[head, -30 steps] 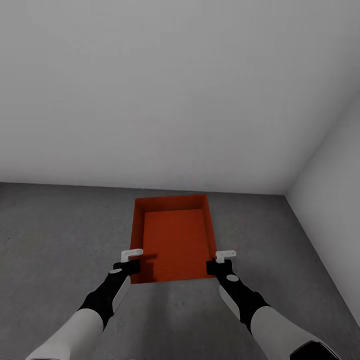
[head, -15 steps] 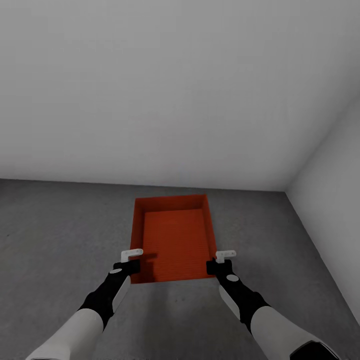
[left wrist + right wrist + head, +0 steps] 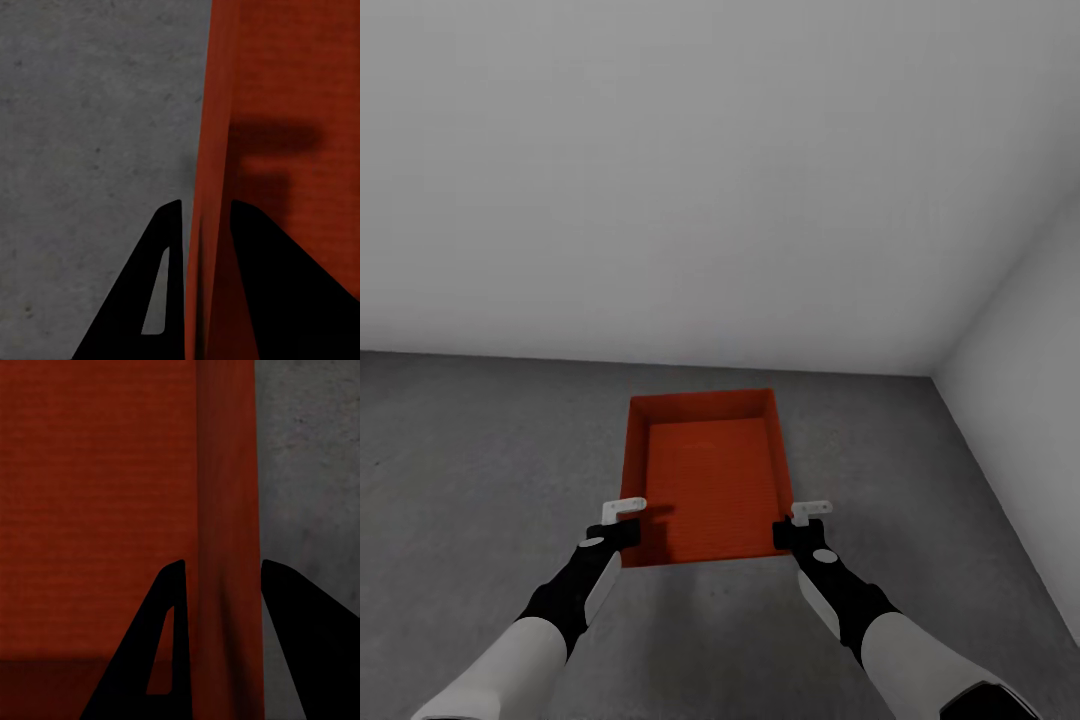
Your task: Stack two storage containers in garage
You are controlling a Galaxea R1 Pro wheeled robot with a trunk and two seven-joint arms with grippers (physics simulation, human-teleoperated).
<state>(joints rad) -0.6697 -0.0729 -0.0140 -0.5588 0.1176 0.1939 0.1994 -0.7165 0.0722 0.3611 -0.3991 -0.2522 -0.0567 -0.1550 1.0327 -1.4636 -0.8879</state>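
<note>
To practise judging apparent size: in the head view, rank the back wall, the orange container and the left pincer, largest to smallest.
1. Back wall
2. Orange container
3. Left pincer. It is nearer the camera, yet clearly looks smallest.

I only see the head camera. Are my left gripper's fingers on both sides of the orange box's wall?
Observer: Yes. In the left wrist view, the left gripper has one finger outside the storage container wall and one inside.
Operator: And my other gripper?
Observer: The right gripper straddles the opposite wall the same way.
Operator: Are they squeezing it?
Observer: I can't tell. Each wall nearly fills the gap between the fingers.
</note>
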